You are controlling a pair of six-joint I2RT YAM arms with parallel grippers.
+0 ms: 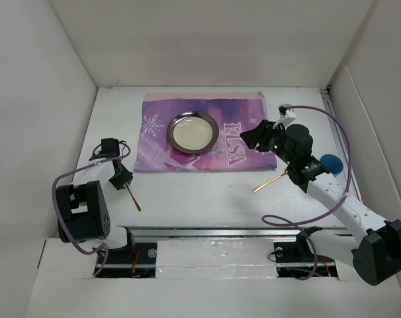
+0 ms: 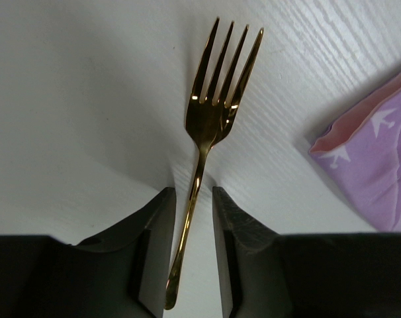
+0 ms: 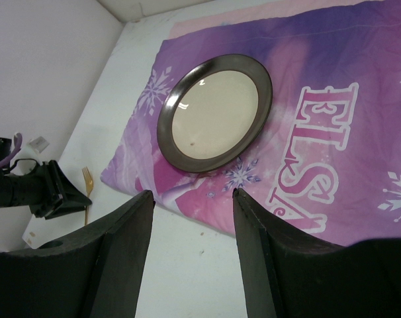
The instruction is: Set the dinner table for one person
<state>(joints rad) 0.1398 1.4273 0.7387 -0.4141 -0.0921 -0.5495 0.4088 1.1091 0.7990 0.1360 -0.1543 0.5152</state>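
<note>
**Gold fork lies loose between the left pincer's jaws, off the mat's near-left corner**

The slim gold metal fork (image 2: pixel 210 119) lies on the large flat white matte surface (image 1: pixel 200 199), just off the near-left corner of the purple-pink "ELSA" snowflake cloth mat (image 1: pixel 247 109). That surface spreads out on every side of the mat, and a metal rail (image 1: pixel 207 232) runs along its edge on the mat's near side.

The left pincer (image 2: pixel 194 192) straddles the lower handle. Its jaws are narrow, but a gap shows on both sides of the shaft, so nothing is clamped. The right pincer (image 3: pixel 192 195) hangs over the mat's right end with its jaws apart and empty, facing the round metal plate with a dark rim and pale centre (image 3: pixel 214 112), which rests on the mat's left half.

The fork looks light and rigid, and its polished finish probably makes it slippery. Because it lies flat, the thin handle gives the pads little height to catch. The best hold seems to be across the handle's narrow sides, near mid-length. A grip close to the tail would likely let the tined end swing or slide out.

Near the mat's near-right corner lies a second slim gold utensil (image 1: pixel 270 180); its kind cannot be told.
</note>
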